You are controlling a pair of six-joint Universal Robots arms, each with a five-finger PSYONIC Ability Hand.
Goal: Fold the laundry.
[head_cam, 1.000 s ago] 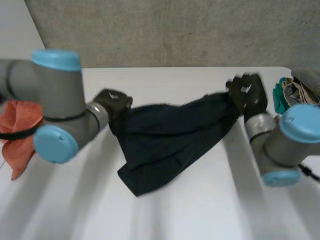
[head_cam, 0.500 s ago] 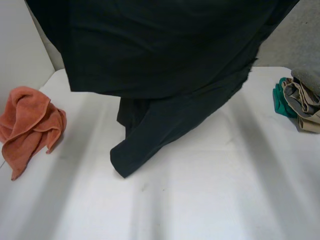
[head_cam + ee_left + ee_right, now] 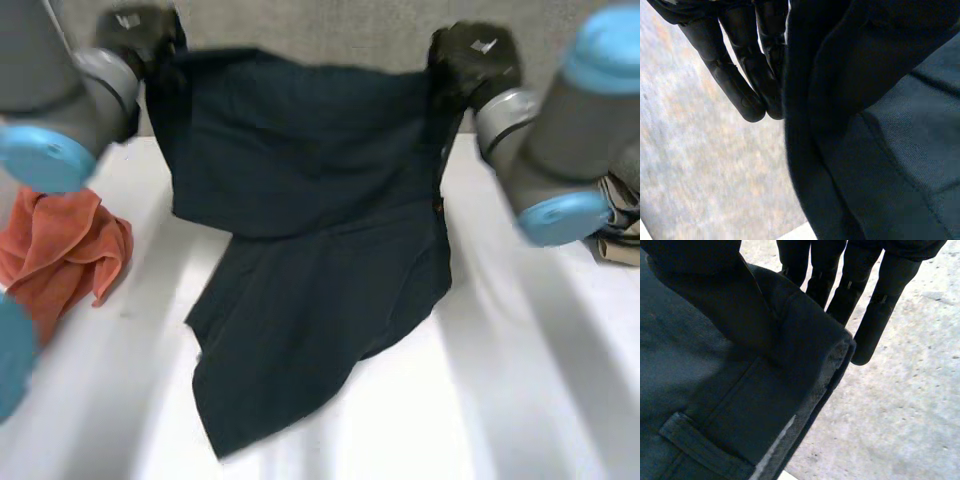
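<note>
A dark navy garment (image 3: 310, 200) hangs spread between my two hands, its lower end trailing on the white table (image 3: 520, 400). My left hand (image 3: 140, 35) holds one upper corner at the far left and my right hand (image 3: 470, 55) holds the other upper corner at the far right. In the left wrist view the straight fingers (image 3: 740, 65) press against the cloth's edge (image 3: 880, 125). In the right wrist view the fingers (image 3: 865, 295) stand behind a thick hem with a belt loop (image 3: 715, 390), pinching it. Both thumbs are in front of the cloth.
A crumpled orange towel (image 3: 60, 250) lies at the table's left edge. A pile of grey and beige clothes (image 3: 620, 225) sits at the right edge. A concrete wall (image 3: 330, 30) rises behind the table.
The garment was stretched low over the table between the hands. Both arms swung it up past the camera, and it now hangs from high at the far side.
</note>
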